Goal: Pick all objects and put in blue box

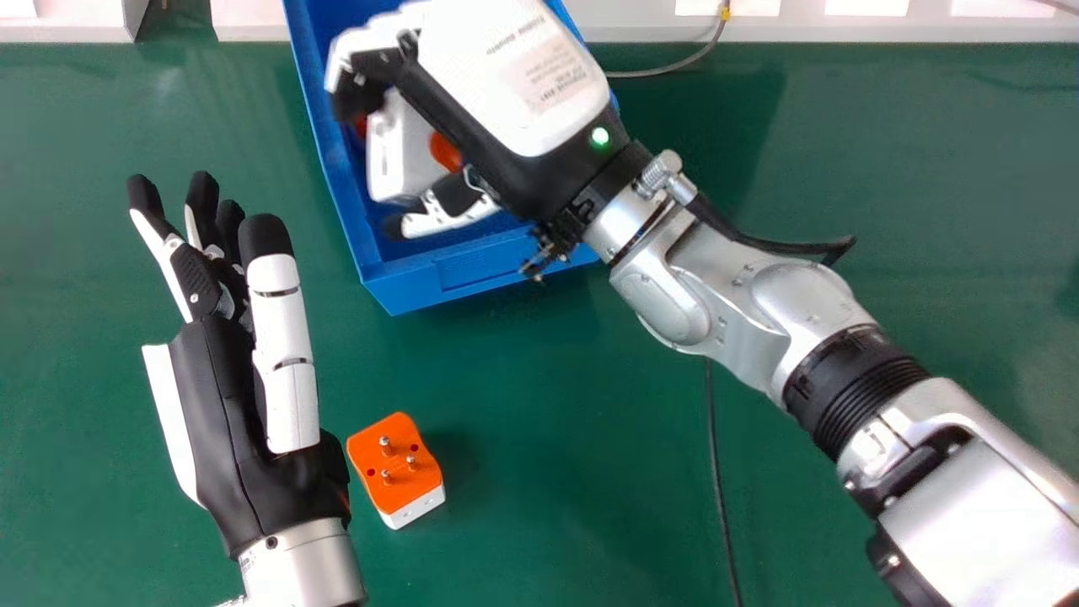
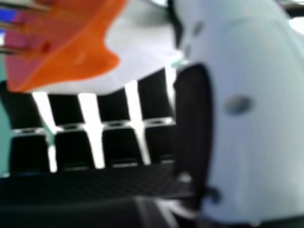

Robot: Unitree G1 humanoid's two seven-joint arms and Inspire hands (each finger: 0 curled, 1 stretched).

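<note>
- Right robot hand [image 1: 514,76]: positioned over the blue box [image 1: 400,291]; its fingers and thumb close round a white-and-orange plug adapter [image 1: 405,152]; the grip is narrowed to the width of that part.
- Held adapter: located between fingers and thumb, at the blue box's opening; whether it touches the box's inside cannot be determined; in the right hand view the orange face carries metal pins, and the white body lies against the black pads [image 2: 154,99] of the fingers, with the thumb [image 2: 256,118] alongside.
- Left robot hand [image 1: 223,405]: located at the left of the head view, above the worktop [image 1: 539,405]; fingers extended and apart, grip wide, nothing held.
- Second adapter, orange and white [image 1: 396,464]: rests on the green worktop, outside the blue box; orange face up, pins upright; located just beside the left robot hand, near the wrist end, on its right-hand side; contact between the two cannot be confirmed.
- Blue box: stands on the worktop at the far side, its near wall facing the robot; the right robot hand conceals much of its interior.
- Cables: a black cable [image 1: 718,480] runs along the worktop beneath the right arm [image 1: 733,295]; a grey cable [image 1: 666,69] curves beside the box's far right side.
</note>
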